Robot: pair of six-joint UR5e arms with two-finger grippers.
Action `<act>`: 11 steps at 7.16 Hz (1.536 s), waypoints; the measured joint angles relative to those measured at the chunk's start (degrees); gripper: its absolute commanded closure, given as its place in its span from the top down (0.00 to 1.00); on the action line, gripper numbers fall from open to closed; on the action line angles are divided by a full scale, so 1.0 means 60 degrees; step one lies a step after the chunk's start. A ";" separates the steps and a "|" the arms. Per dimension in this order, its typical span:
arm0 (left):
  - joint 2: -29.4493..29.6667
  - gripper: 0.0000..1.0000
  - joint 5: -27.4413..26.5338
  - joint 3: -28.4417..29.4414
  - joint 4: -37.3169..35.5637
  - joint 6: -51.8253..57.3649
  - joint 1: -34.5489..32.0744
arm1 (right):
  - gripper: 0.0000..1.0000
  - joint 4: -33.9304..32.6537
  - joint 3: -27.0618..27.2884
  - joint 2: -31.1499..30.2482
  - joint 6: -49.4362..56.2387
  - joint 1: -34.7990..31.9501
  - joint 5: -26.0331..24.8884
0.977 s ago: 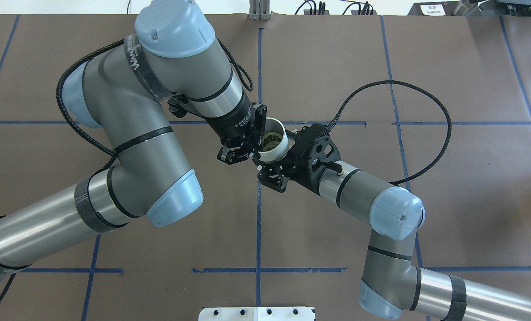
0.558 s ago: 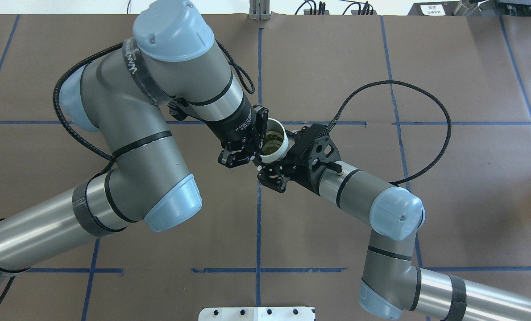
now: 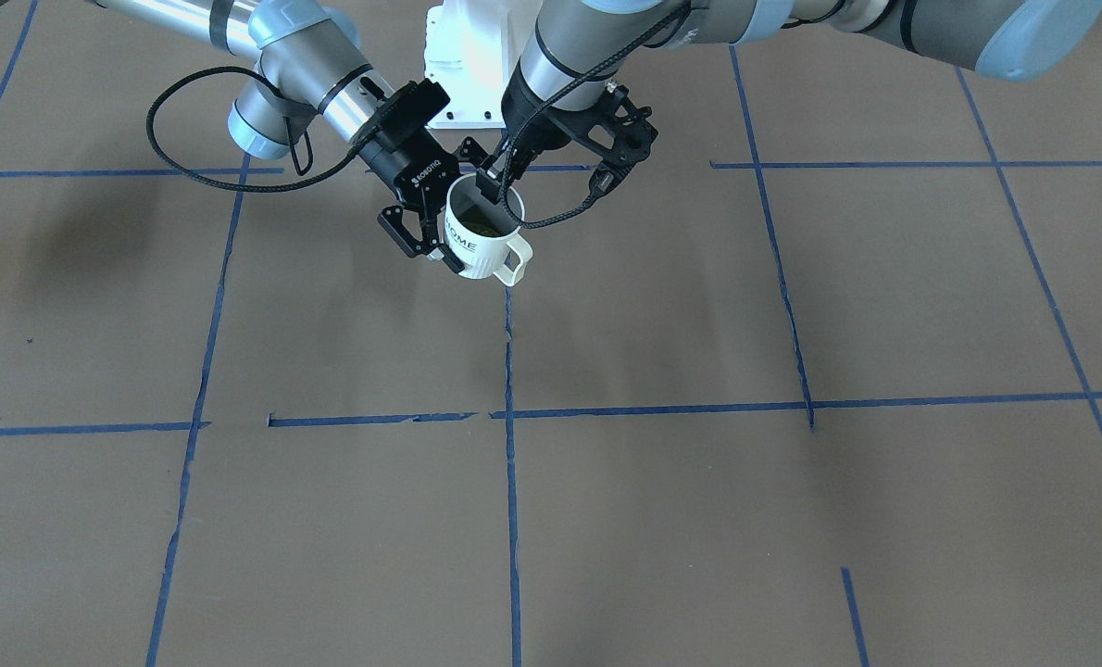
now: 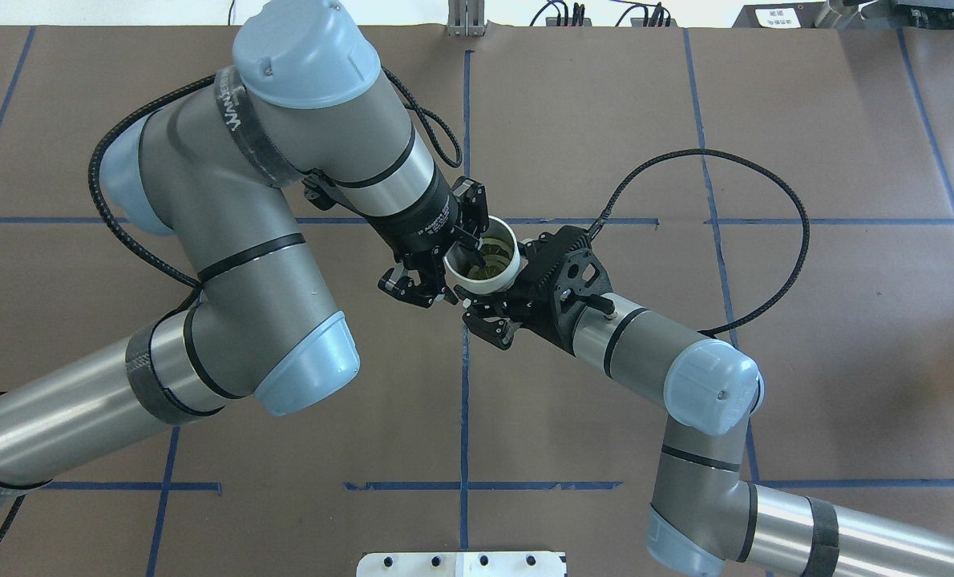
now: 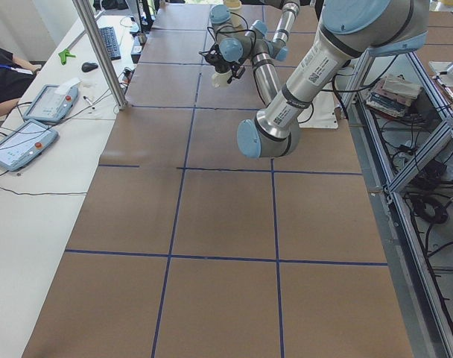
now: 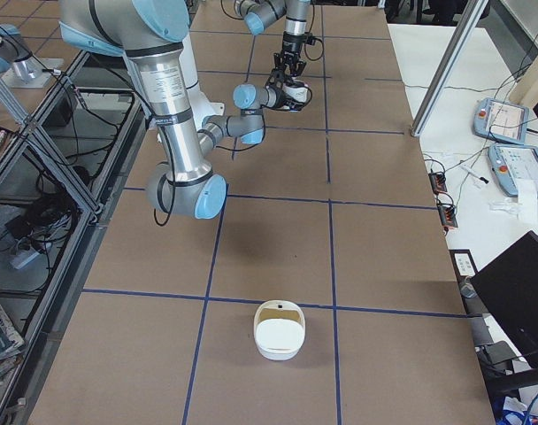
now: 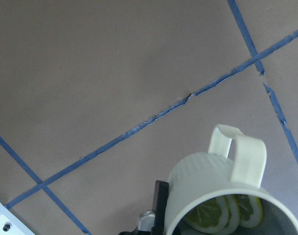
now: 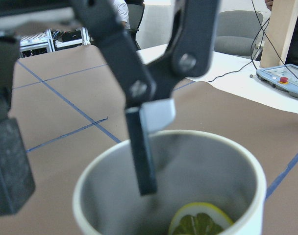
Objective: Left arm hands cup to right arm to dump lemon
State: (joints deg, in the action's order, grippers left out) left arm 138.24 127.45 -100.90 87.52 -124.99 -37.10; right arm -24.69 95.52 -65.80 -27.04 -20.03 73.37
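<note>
Overhead exterior view: mid-air handover.
Slim black right gripper (image 3: pixel 457 222) clamps the small white mug (image 3: pixel 488 248) holding yellow-green lemon slices (image 7: pixel 211 215); cage-like left gripper (image 4: pixel 447 276) straddles its rim, fingers spread. Next, left should lift clear.

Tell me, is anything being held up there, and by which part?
The white cup, lemon slices inside, is held around its body by the right fingers. The left fingers straddle its rim, one inside, seemingly open.
</note>
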 measured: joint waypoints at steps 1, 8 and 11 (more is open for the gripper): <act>-0.0056 1.00 0.0180 -0.0040 -0.0009 0.0149 -0.0234 | 0.11 -0.0001 -0.0007 -0.0033 0.0005 0.0016 0.0002; -0.3980 1.00 -0.0375 -0.1587 -0.0266 0.9565 -0.1352 | 0.08 -0.0996 -0.0006 -0.0916 -0.1009 -0.1070 0.0029; -0.5062 1.00 -0.1005 -0.1743 -0.0396 1.3202 -0.1861 | 0.07 -0.0958 0.0955 -0.2409 -0.2251 -0.1900 0.0101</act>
State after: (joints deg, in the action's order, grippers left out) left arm 107.87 121.42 -111.36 85.14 -45.78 -48.26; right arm -30.44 101.25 -80.25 -40.55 -31.44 73.98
